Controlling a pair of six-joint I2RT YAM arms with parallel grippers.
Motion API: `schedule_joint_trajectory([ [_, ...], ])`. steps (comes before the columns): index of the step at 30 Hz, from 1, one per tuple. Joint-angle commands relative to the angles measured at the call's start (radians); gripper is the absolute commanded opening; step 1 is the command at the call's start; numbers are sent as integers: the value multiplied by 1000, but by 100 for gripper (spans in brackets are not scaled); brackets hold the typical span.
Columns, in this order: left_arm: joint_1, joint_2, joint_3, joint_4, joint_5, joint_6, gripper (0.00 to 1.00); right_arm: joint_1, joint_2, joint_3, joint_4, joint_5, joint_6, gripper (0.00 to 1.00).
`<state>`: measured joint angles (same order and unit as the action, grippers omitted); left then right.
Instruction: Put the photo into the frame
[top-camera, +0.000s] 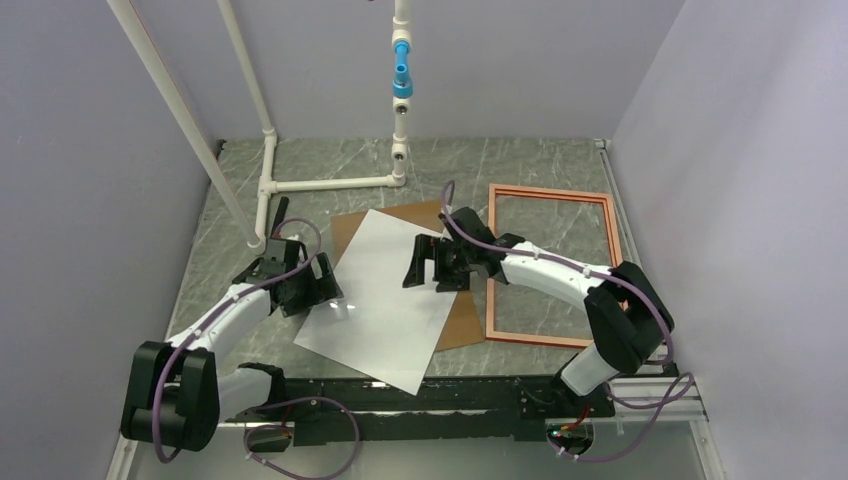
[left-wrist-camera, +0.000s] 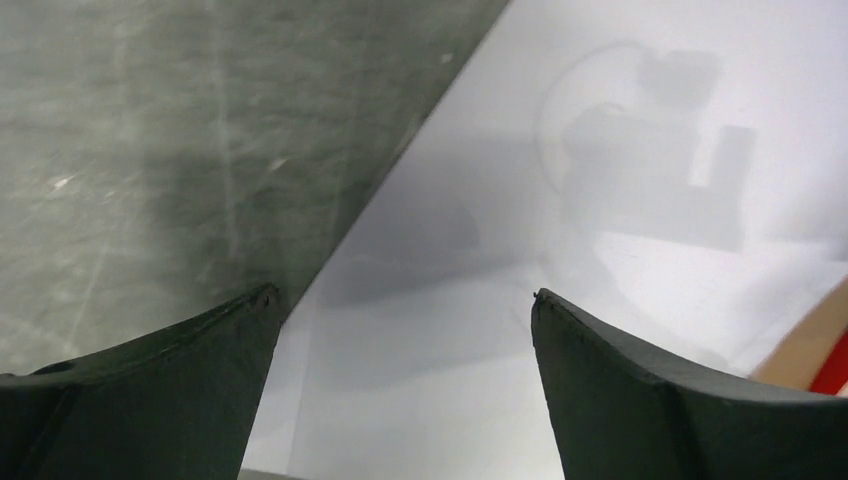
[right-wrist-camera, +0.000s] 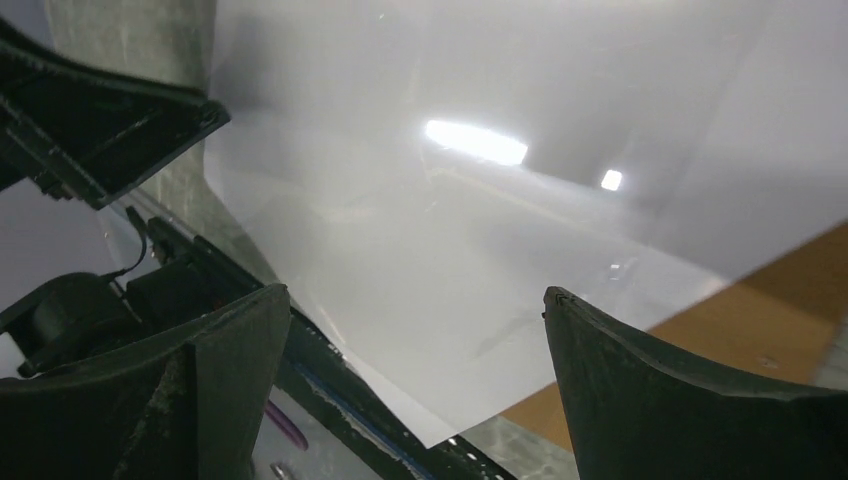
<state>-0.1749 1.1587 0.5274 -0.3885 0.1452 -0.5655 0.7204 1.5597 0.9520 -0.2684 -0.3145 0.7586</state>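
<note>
Low over the table (top-camera: 500, 160), the left arm stretches forward from its base and bends inward. Its left hand (top-camera: 325, 290) sits at the left edge of the photo (top-camera: 380, 315). The left wrist view shows its fingers (left-wrist-camera: 640, 390) spread wide, one over the marbled surface and one over the white sheet, gripping nothing.

The right arm folds back from its elbow at the right and reaches across toward the middle. Its right hand (top-camera: 425, 275) hangs over the right part of the photo, also fully spread and empty.

The photo lies flat, white face up and catching glare. It sits at a slant on a brown backing board (top-camera: 462, 322), with its long sides running from far right to near left.

The frame (top-camera: 548, 190) lies flat just to the right of the board, with its long axis running away from the arms.
</note>
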Motion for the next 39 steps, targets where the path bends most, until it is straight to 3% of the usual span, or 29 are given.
schedule_joint_trajectory([
  [1, -3, -44, 25, -134, -128, -20, 99, -79, -64, -32, -60, 25, -46, 100],
  [5, -2, -37, 46, -185, -134, -24, 99, -129, -91, -74, -76, -13, -59, 100],
  [17, -2, -74, 48, -239, -48, -41, 99, -128, -274, -278, -156, -175, -18, 100],
  [23, -2, -81, 10, -188, -28, -53, 99, -82, -381, -428, -50, -260, 112, 100],
  [39, -2, -92, -4, -170, -16, -49, 99, -29, -267, -617, 389, -342, 289, 99],
])
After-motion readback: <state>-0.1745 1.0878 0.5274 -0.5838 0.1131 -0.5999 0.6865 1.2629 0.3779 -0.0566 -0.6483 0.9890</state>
